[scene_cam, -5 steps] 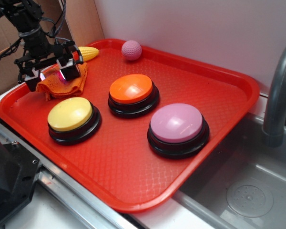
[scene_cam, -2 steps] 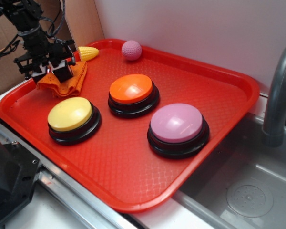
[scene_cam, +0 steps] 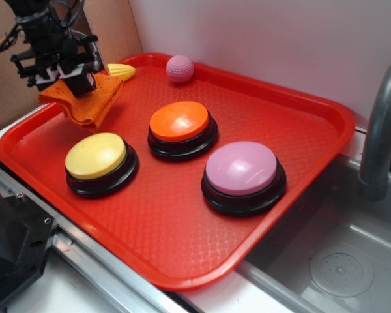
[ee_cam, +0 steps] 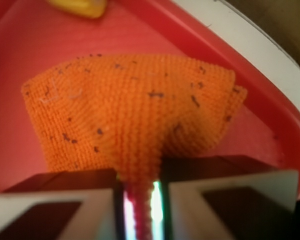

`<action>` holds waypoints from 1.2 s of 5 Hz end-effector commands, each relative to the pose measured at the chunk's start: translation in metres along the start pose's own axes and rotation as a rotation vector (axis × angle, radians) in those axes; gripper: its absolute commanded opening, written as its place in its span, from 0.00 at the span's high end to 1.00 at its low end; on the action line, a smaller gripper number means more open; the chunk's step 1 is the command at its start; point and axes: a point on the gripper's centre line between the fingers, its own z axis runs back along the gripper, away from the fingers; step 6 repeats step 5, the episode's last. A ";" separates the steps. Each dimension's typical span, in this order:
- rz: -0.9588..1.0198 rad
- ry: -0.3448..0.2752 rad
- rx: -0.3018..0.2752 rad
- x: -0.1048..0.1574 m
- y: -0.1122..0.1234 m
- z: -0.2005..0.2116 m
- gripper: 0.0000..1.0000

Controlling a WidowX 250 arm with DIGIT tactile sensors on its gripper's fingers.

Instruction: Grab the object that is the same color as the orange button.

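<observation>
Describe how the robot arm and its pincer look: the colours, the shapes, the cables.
In the exterior view the arm is black and built of blocky segments, with thin dark cables looping beside it near the top. The pincer is black too, with a crossbar above two short fingers. In the wrist view the fingers appear as pale grey, flat-faced blocks over dark parts, with a bright coloured glint between them.
</observation>
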 end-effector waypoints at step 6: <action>-0.651 0.093 -0.048 -0.076 -0.048 0.089 1.00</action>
